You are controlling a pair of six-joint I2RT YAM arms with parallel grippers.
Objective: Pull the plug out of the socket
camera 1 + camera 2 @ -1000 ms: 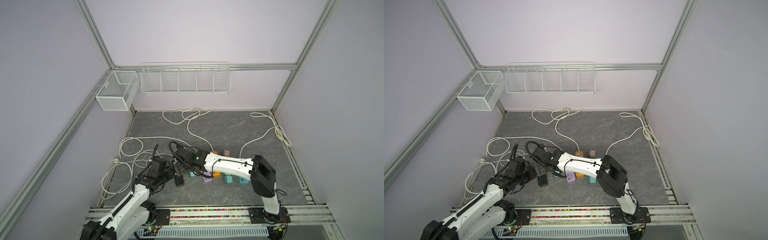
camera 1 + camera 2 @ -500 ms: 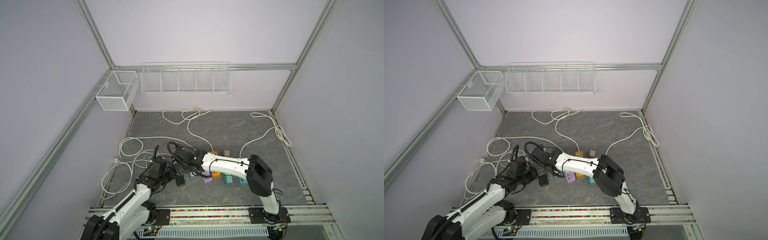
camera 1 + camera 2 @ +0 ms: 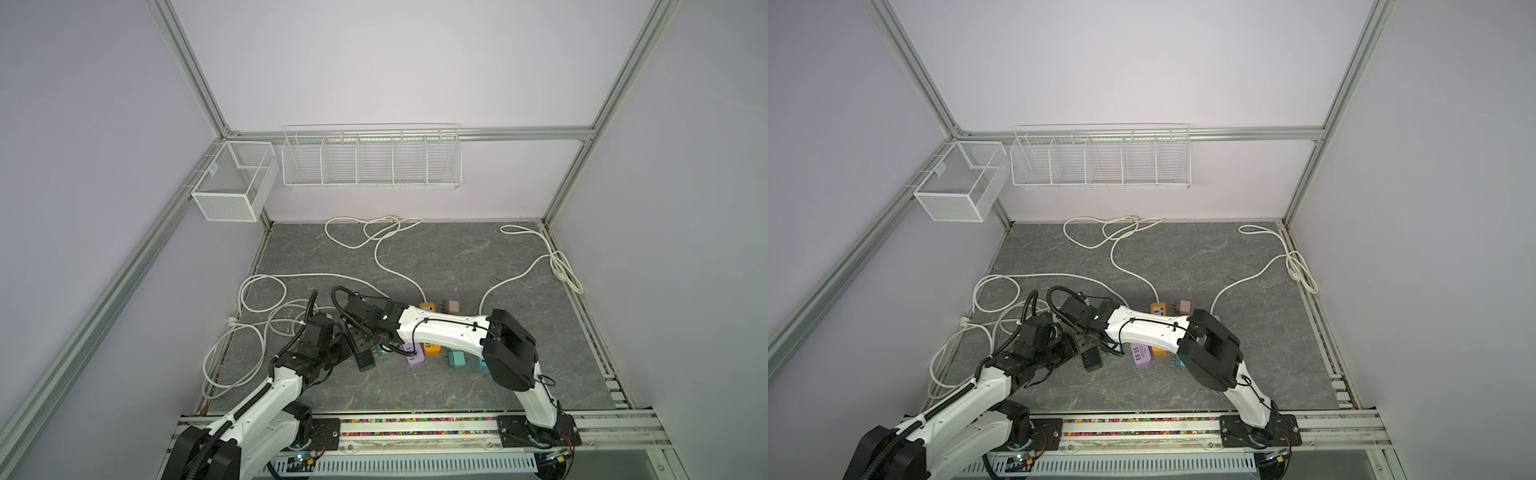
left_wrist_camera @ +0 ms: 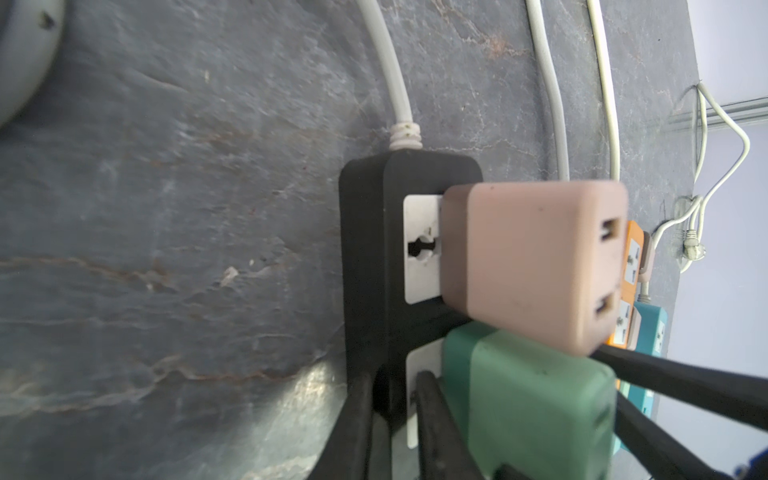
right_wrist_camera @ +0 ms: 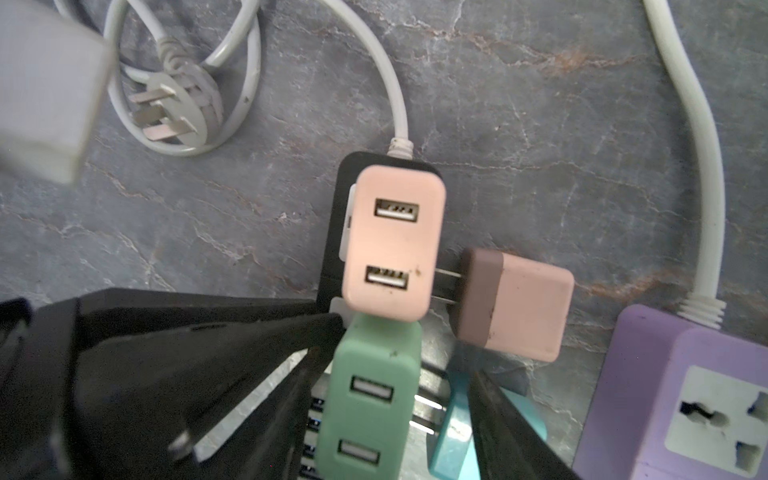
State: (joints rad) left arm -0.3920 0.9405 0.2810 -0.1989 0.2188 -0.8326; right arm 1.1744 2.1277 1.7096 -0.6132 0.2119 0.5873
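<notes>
A black socket strip (image 4: 370, 249) lies on the grey floor with two USB plugs in it: a pink plug (image 5: 395, 241) near the cord end and a green plug (image 5: 374, 399) beside it. My left gripper (image 4: 390, 419) is shut on the strip's side wall, just below the green plug (image 4: 528, 399). My right gripper (image 5: 395, 415) hangs over the green plug, jaws apart on either side of it, with a gap still showing on one side. In both top views the two grippers meet over the strip (image 3: 363, 357) (image 3: 1090, 357), hiding the plugs.
A loose pink-brown plug (image 5: 515, 303) and a teal plug (image 5: 453, 419) lie right beside the strip. A purple socket strip (image 5: 685, 395) and an orange one (image 3: 430, 347) lie to the right. White cords (image 3: 266, 316) loop on the left. Wire baskets (image 3: 370, 158) hang on the back wall.
My left jaws have closed onto the black strip. My right gripper has shifted a little left over the green plug and its jaws have narrowed.
</notes>
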